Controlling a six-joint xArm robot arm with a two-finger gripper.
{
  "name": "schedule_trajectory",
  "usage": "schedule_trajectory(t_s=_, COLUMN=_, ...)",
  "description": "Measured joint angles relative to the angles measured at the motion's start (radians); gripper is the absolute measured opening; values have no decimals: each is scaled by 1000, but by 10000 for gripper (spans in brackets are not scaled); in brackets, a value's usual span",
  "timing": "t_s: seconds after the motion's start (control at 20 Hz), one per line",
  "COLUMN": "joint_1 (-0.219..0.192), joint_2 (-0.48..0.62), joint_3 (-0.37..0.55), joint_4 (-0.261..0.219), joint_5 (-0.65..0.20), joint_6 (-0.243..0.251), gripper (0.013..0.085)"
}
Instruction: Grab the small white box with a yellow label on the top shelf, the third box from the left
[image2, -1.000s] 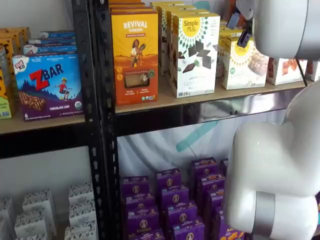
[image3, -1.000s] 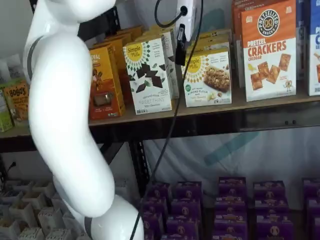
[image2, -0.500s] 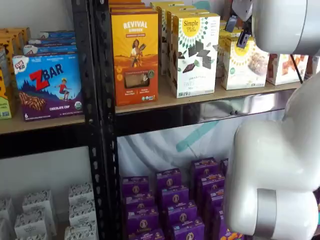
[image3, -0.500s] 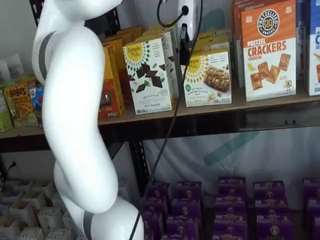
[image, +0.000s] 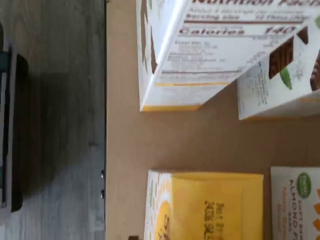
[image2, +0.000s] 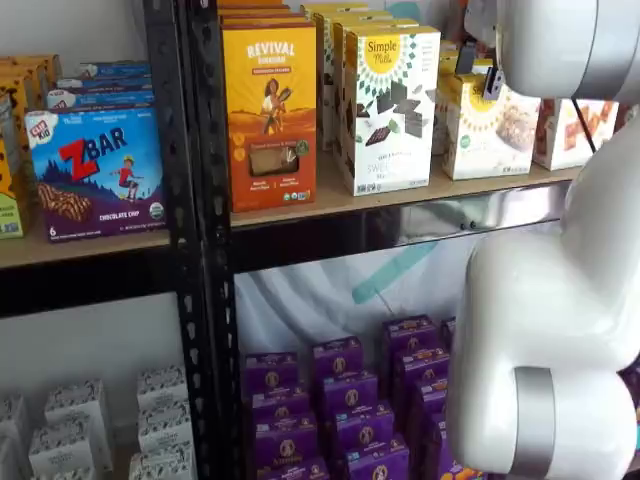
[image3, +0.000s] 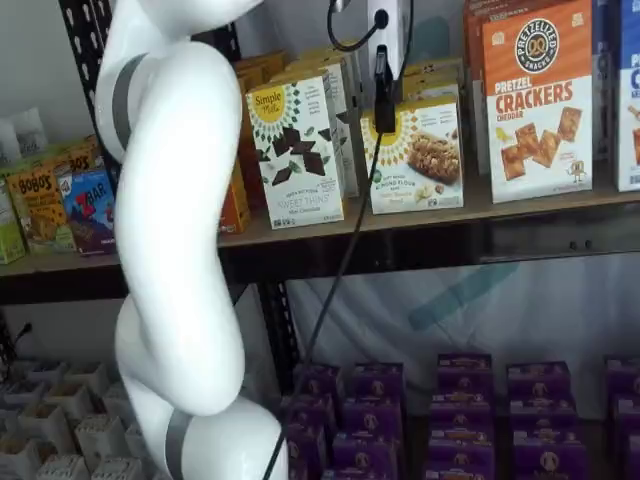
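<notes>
The small white box (image3: 420, 155) stands on the top shelf (image3: 520, 205), with a yellow round logo and a cookie picture on its front. It also shows in a shelf view (image2: 492, 128), partly behind the arm. The wrist view shows its yellow top (image: 210, 205) from above, near the shelf's front edge. My gripper (image2: 480, 70) hangs in front of the box's upper left part. A gap shows between the two black fingers, and nothing is held. In a shelf view (image3: 383, 90) the fingers show side-on as one black bar.
A taller white Simple Mills box (image3: 296, 150) stands left of the small one, and an orange Revival box (image2: 270, 115) further left. A Pretzel Crackers box (image3: 538, 100) stands to the right. My white arm (image3: 175, 250) fills the foreground. Purple boxes (image2: 340, 400) sit below.
The gripper has shifted a little to the right along the shelf front, closer to the small white box. The arm's body has swung right with it.
</notes>
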Motion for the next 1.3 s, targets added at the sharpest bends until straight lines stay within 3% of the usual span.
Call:
schedule_trajectory(t_s=0.4, joint_1=28, joint_2=38, joint_3=-32, joint_4=-83, joint_5=53, joint_6=12, gripper=850)
schedule_trajectory(t_s=1.2, joint_1=41, joint_2=16, joint_3=7, joint_4=-107, joint_5=77, joint_6=21, gripper=850)
schedule_trajectory(t_s=1.3, joint_1=39, joint_2=13, joint_3=12, joint_4=-104, joint_5=79, joint_6=19, gripper=770)
